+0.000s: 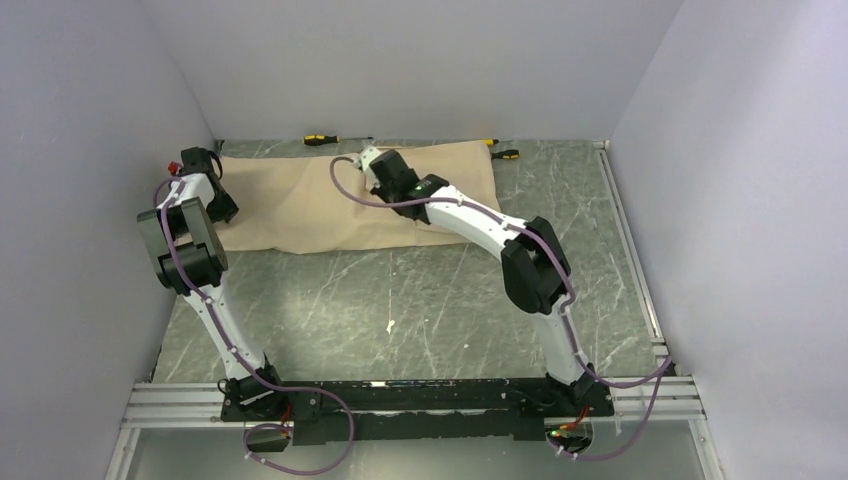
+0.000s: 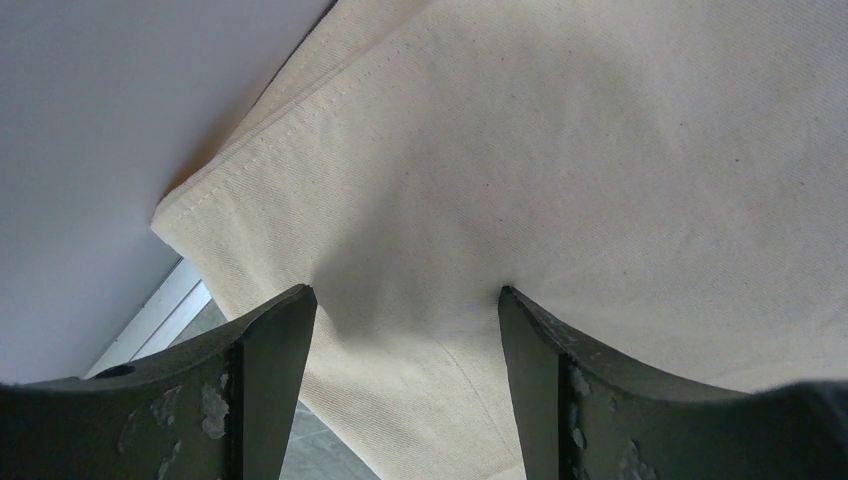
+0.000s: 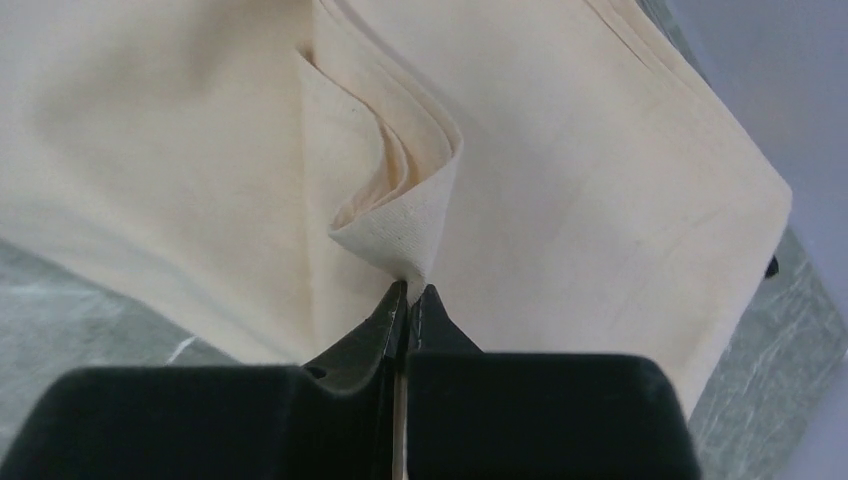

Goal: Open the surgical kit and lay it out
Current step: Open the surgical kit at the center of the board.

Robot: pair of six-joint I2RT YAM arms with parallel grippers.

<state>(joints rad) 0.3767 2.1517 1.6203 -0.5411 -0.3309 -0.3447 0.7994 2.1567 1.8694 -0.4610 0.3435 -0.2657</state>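
We see the left white-and-black arm rising from its base, elbow folded high at the left side, wrist bent down. Its black two-finger left gripper has its jaws wide apart, with the worn dark fingers tip-down on the large beige wrap cloth. The right white-and-black arm reaches far forward and leftward, nearly stretched out. Its black right gripper is clamped tight, pinching a raised fold of that cloth.
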